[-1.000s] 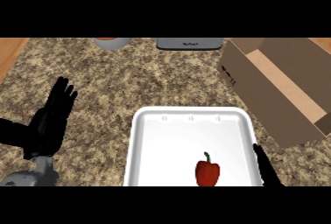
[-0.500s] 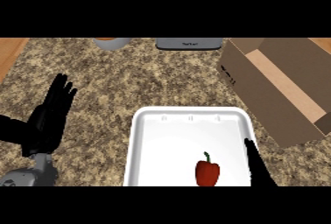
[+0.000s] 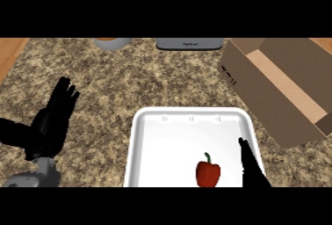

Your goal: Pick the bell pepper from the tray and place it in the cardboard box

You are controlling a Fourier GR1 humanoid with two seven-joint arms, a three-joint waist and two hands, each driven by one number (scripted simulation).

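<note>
The white rectangular plastic tray (image 3: 149, 149) is cut off at its near edge by the view's lower limit, so its front rim does not show. Over the tray's right rim, only dark straight fingers of the right hand (image 3: 250, 165) appear; its palm and forearm lie below the limit. Beyond the tray, a round grey vessel (image 3: 113, 42) and a grey appliance (image 3: 189, 43) are cut at the top; the appliance's label is too small to read.

Grey appliance (image 3: 189, 43) and grey pot (image 3: 113, 42) at the speckled counter's (image 3: 130, 83) far edge.
</note>
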